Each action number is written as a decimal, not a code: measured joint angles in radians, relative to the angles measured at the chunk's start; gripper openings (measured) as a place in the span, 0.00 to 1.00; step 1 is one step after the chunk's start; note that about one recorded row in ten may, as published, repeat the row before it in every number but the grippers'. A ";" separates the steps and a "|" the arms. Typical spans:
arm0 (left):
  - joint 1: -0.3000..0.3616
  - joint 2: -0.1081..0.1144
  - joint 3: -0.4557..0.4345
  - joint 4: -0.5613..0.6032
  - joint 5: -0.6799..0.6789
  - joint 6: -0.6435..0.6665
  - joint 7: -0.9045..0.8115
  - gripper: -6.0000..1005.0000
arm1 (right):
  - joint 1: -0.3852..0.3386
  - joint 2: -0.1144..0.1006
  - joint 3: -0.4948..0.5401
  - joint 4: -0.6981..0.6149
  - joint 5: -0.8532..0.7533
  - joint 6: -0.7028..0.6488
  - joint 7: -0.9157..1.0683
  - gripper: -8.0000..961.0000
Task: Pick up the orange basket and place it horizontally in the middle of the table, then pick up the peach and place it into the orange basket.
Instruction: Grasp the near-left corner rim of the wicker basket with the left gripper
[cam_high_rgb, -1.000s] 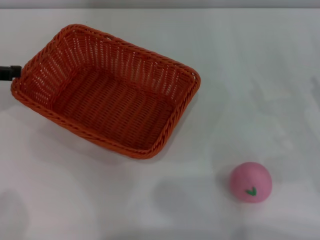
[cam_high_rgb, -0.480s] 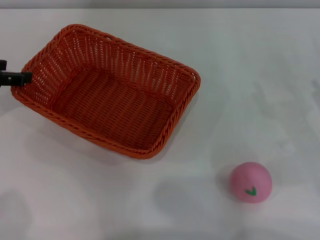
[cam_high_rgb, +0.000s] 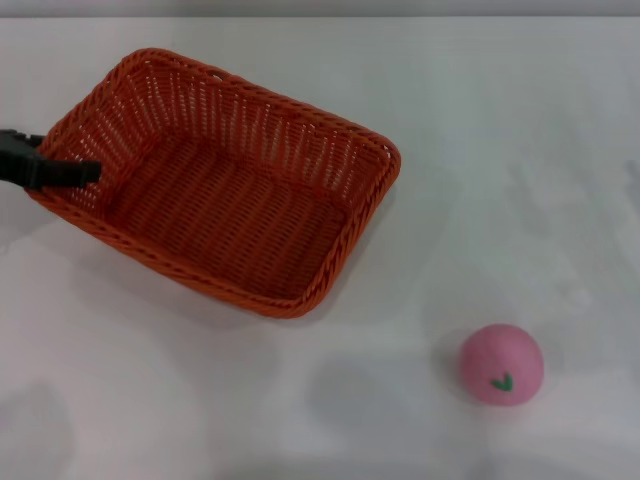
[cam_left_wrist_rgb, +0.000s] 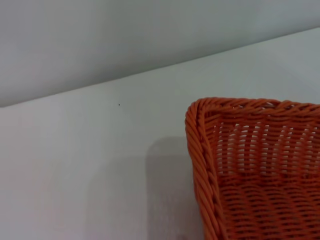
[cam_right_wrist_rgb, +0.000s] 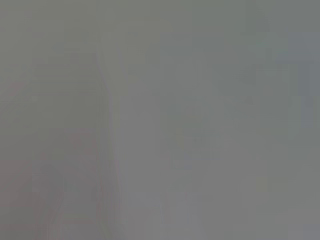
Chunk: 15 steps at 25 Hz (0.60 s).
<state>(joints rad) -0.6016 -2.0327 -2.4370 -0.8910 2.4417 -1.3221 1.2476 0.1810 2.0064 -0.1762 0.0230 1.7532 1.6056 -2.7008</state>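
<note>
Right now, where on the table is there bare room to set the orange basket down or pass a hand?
The table is bare right of the orange basket, across its far right side, and along the near edge left of the peach. It is crowded at the basket's left end, where the left gripper reaches over the rim.

Bright, even overhead light fills the head view. The white tabletop shows a mild sheen and faint grey smudgy reflections near the front. The orange basket and the peach cast soft, pale shadows. The right wrist view is a featureless grey blur, wholly out of focus.
</note>
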 joint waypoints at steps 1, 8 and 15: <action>0.000 0.000 0.000 0.000 0.000 0.003 -0.003 0.82 | 0.001 0.000 0.001 0.000 0.000 -0.002 -0.001 0.71; 0.002 -0.001 0.001 -0.006 -0.005 0.009 -0.018 0.79 | 0.002 0.000 0.006 -0.007 0.006 0.000 0.002 0.71; 0.000 -0.001 0.007 -0.005 0.003 0.013 -0.028 0.54 | 0.008 0.000 0.008 -0.009 0.009 0.001 0.002 0.71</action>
<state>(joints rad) -0.6019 -2.0341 -2.4304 -0.8961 2.4451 -1.3094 1.2198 0.1895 2.0064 -0.1677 0.0137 1.7621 1.6066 -2.6990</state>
